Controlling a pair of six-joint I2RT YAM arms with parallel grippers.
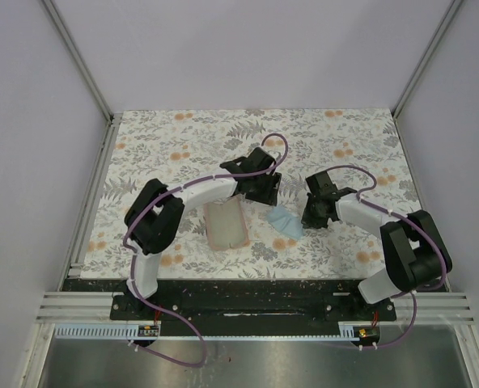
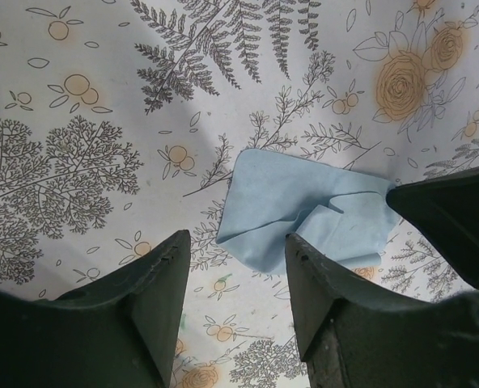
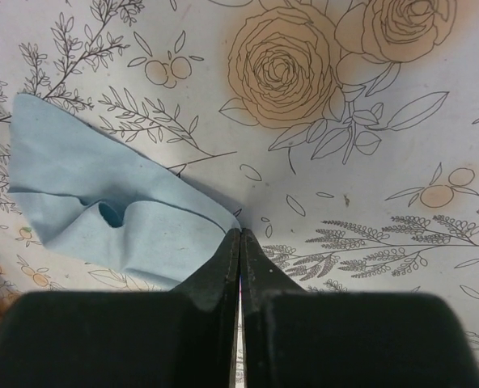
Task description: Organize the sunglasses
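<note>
No sunglasses show anywhere — perhaps already inside the pink case (image 1: 226, 225) by the near edge of the desk (image 1: 345, 137) — while the left claw (image 2: 235, 238) hangs open above a blue cloth (image 2: 320, 210), the right claw (image 3: 239, 233) closed on its corner.

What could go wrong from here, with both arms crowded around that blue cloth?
1. The left end effector, open, and the right end effector, shut, sit close together at the blue cloth; they might collide.
2. The right fingertips meet only the cloth's edge, so any grip there may slip.
3. The pink case lies just beside the cloth and could get nudged.
</note>
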